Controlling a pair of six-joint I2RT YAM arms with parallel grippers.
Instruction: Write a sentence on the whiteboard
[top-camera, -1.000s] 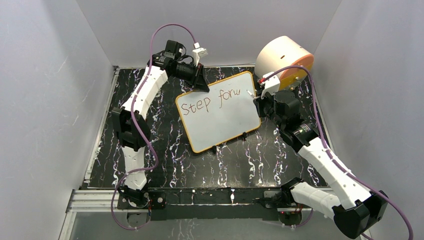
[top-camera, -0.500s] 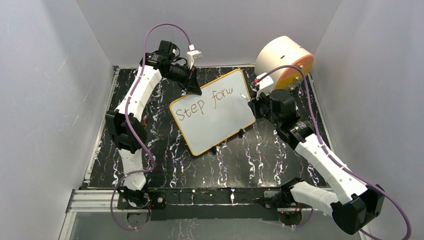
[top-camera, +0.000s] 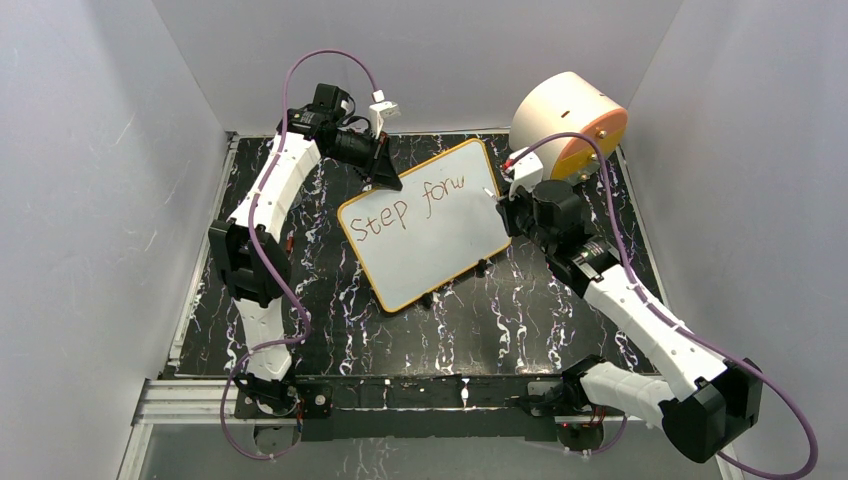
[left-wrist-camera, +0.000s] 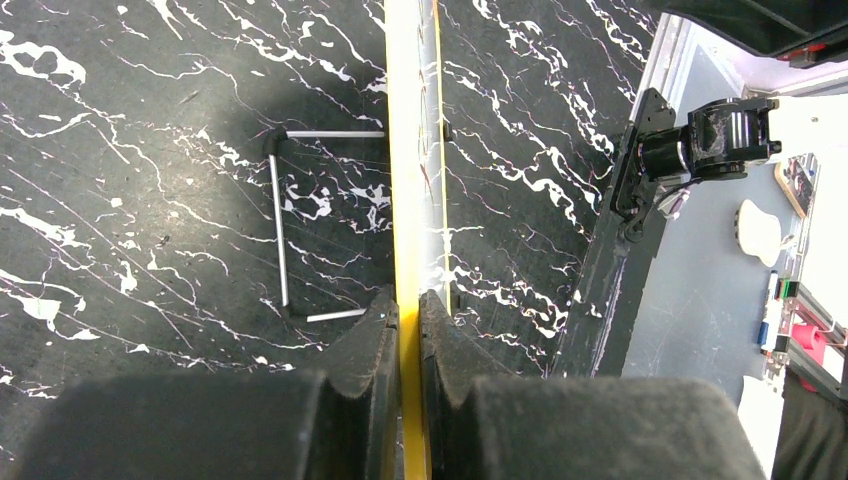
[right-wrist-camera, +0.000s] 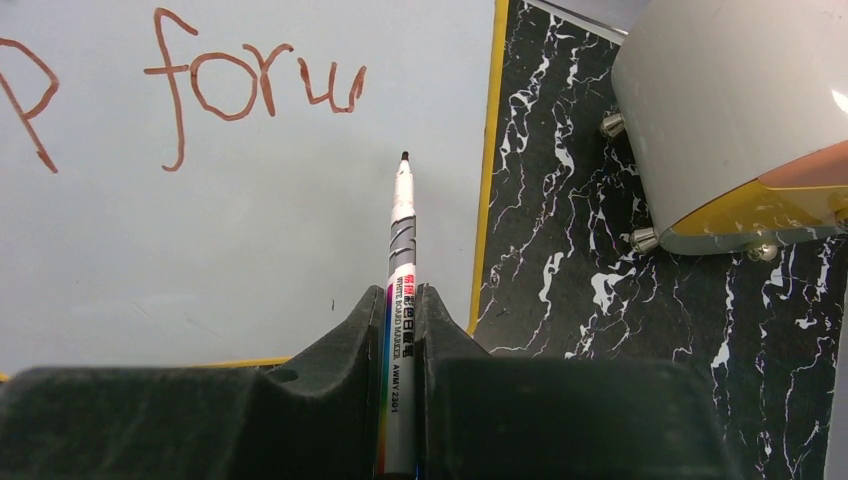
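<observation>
The whiteboard (top-camera: 430, 240) is in the middle of the black marbled table (top-camera: 500, 320), a little toward the far side. It is turned at a slant, so that its right end points toward the back wall. It has a thin yellow frame, and small black clips sit on its near edge.

The left gripper (top-camera: 386, 181) is clenched on the far left edge of the board. In the left wrist view the two fingers (left-wrist-camera: 375, 335) press on the yellow frame from both sides, and the board is seen from its edge. Whether the board lies flat or is lifted on this side, I cannot tell.

The right gripper (right-wrist-camera: 402, 300) is closed tight around a marker (right-wrist-camera: 402, 240), which stands out straight from between the fingers. The dark tip of the marker is over the white surface near the right edge of the board, a little below and to the right of the last written letter. I cannot tell if the tip touches the surface.

The sentence (top-camera: 412, 208) is not complete: only "Step forw" stands on the board, in one line of reddish-brown letters along its upper part.

A round drum (top-camera: 570, 120), pale with an orange rim, lies on its side at the far right corner of the table, just beside the right gripper and near the right end of the board.
</observation>
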